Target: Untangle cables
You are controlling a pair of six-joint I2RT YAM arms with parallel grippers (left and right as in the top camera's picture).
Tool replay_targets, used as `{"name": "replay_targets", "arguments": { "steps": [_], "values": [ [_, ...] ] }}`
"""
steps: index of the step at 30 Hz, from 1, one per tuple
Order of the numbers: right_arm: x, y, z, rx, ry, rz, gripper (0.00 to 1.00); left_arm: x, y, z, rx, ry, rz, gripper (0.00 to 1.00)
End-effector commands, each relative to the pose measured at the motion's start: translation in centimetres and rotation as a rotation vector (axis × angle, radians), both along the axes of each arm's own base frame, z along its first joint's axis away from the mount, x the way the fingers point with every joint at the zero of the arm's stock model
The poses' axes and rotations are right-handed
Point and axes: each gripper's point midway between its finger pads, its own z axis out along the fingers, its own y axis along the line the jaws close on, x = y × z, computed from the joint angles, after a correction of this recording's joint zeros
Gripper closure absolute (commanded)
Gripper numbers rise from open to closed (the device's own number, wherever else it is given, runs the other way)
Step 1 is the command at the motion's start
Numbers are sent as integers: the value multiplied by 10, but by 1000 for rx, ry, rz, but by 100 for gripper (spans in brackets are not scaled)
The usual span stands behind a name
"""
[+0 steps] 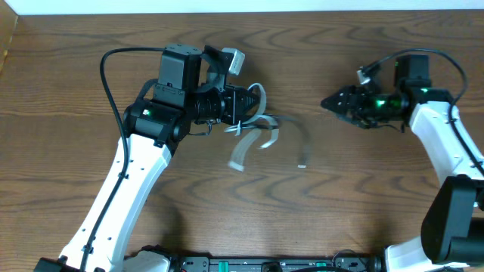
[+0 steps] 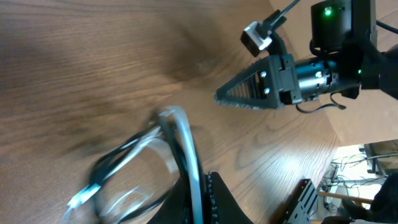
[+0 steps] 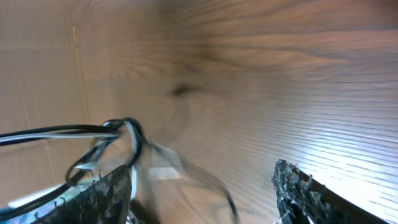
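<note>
The black and white cables (image 1: 261, 130) hang in a blurred loop from my left gripper (image 1: 246, 106), with a small plug end (image 1: 302, 165) hanging above the wooden table. In the left wrist view my left gripper (image 2: 202, 190) is shut on both cables (image 2: 183, 143), which run between its jaws. My right gripper (image 1: 329, 103) is to the right of the cables and apart from them, pointing at them. It also shows in the left wrist view (image 2: 219, 96). In the right wrist view its fingers (image 3: 200, 173) are wide apart and empty, with the looped cables (image 3: 127, 134) ahead.
The thick black wire (image 1: 106, 75) fixed to the left arm arcs over the table's left part. The table's far edge (image 1: 302, 7) meets a white surface at the top. A black rack (image 2: 305, 199) stands beyond the table edge.
</note>
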Motion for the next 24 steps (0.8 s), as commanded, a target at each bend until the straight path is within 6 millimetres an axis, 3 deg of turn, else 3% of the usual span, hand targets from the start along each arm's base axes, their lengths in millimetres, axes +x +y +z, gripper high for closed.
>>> {"name": "replay_targets", "arguments": {
  "steps": [1,9,15,19,24],
  "values": [
    [-3,29,14,12,-54,79,32,0,-3,3,-22,7,-6,93],
    [7,83,10,38,-43,81,36,0,-3,-8,-10,48,-5,92],
    [1,118,1,38,-35,123,37,2,-4,-13,-6,61,-5,93],
    [6,130,-1,87,-32,130,34,2,-4,-14,-5,63,-6,92],
    [9,145,-10,186,7,170,41,2,-4,-14,-5,63,-5,93]
  ]
}}
